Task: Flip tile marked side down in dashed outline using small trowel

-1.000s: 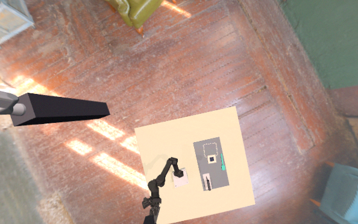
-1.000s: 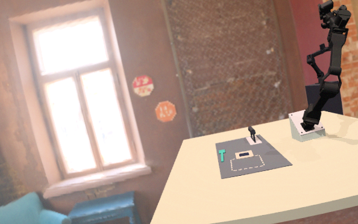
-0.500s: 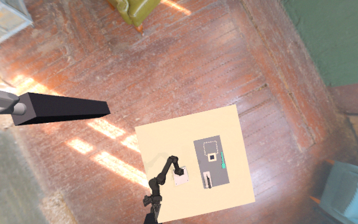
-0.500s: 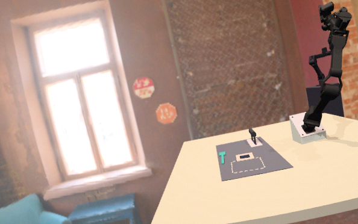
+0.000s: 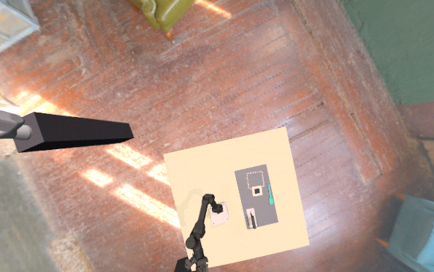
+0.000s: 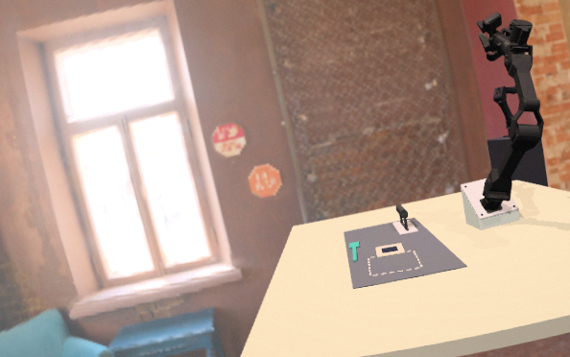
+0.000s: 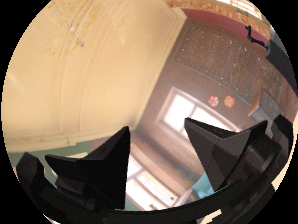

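Observation:
A cream tile (image 5: 257, 191) (image 6: 390, 249) lies flat with its dark marked square up, mostly outside the dashed outline (image 5: 248, 173) (image 6: 371, 274), at its robot-side edge. A pale flat plate with a raised black handle, apparently the trowel (image 5: 252, 219) (image 6: 402, 212), stands at the mat's robot-side end. A teal T-shaped tool (image 5: 270, 195) (image 6: 354, 250) lies near the mat's side edge. My gripper (image 6: 481, 30) (image 7: 157, 125) is open and empty, high above the table and far from the mat, facing the room. The wrist view shows neither the tile nor the tools.
The grey mat (image 5: 242, 183) (image 6: 439, 261) lies on the cream table (image 5: 204, 164) (image 6: 307, 312). My arm rises from a pale sloped base block (image 5: 220, 218) (image 6: 494, 218) beside the mat. A dark box shape (image 6: 537, 154) stands behind the arm.

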Available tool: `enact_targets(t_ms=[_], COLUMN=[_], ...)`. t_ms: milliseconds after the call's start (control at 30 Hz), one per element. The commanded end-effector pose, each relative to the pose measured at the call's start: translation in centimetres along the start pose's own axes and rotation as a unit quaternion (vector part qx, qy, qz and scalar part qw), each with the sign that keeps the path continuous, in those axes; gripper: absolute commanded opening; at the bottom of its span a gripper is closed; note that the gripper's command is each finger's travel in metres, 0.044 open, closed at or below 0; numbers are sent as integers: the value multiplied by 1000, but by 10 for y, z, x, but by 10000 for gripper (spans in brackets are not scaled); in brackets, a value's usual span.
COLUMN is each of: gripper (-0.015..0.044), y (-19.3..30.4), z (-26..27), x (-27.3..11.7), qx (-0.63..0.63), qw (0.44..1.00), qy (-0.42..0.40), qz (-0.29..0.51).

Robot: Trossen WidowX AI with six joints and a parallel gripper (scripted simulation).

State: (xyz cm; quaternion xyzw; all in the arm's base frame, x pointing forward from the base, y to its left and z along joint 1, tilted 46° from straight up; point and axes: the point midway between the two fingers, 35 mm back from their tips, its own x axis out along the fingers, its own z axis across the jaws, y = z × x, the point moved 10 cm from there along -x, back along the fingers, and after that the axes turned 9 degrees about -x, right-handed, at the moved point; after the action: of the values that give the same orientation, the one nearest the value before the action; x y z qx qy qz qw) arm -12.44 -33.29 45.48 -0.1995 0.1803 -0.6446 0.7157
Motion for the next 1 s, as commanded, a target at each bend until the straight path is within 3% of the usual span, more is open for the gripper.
enact_targets(t_ms=[0, 533, 967], gripper=[270, 270, 270], y=[19, 131, 253], z=[-8, -56, -106], x=[19, 100, 136], qx=[1, 12, 4], qw=[999, 968, 892], qy=[11, 94, 198], qz=[34, 234, 405])
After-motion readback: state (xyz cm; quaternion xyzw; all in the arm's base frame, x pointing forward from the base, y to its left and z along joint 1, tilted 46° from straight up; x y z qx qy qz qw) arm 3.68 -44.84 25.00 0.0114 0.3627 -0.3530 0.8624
